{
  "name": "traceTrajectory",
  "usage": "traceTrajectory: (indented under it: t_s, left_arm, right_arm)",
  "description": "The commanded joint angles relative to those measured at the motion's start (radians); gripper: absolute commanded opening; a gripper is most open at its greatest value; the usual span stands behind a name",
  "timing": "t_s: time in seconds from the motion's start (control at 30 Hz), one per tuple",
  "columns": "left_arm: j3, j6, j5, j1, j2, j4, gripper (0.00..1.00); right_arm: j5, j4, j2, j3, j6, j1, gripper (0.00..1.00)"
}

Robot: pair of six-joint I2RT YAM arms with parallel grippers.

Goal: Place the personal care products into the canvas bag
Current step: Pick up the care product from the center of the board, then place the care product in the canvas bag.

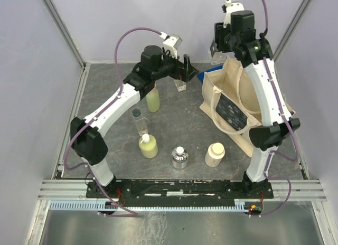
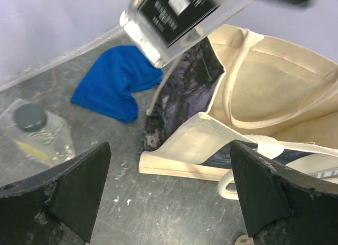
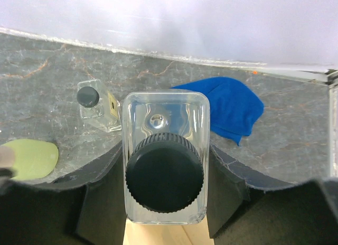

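So the clear black-capped bottle [image 3: 165, 171] is up in the air, clamped between the fingers of the right gripper [image 3: 165, 195], cap toward the wrist camera. From the left wrist view it hangs over the end of the canvas bag [image 1: 232, 92] nearest the blue cloth [image 1: 211, 71], and you can read a black label on its side. The bag stands open on the right side of the table [image 1: 105, 97], dark printed panel facing the arms and strap handles flopped over the opening. The cloth is crumpled on the table just behind the bag's far left corner. The left gripper [image 2: 169, 200] has its jaws spread wide with nothing between them, and it sits near a small clear bottle [image 1: 180, 85] with a black cap that's on the table beside the cloth. The other products are out on the table left of the bag: a yellow-green bottle [image 1: 153, 100] under the left arm, a tall clear bottle [image 1: 139, 121], a second yellow-green bottle [image 1: 148, 145] right in front of that one, then a squat silvery bottle [image 1: 180, 158] and a beige jar [image 1: 215, 154] along the near edge.
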Motion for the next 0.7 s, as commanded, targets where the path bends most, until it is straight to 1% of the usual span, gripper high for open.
traceTrajectory:
  t_s: [0.0, 0.23, 0.5, 0.67]
  left_arm:
    - [0.05, -0.051, 0.116, -0.036, 0.071, 0.118, 1.0]
    - [0.147, -0.05, 0.128, -0.074, 0.159, 0.144, 1.0]
    - [0.16, -0.045, 0.123, -0.1, 0.176, 0.165, 1.0]
    - [0.166, -0.029, 0.127, -0.116, 0.205, 0.161, 0.84]
  right_arm:
    - [0.05, 0.126, -0.243, 0.015, -0.041, 0.004, 0.0]
    - [0.08, 0.017, -0.4, -0.054, -0.07, 0.004, 0.0]
    - [0.095, -0.085, -0.538, -0.149, -0.056, 0.003, 0.0]
    - [0.101, -0.098, -0.622, -0.308, -0.029, 0.004, 0.0]
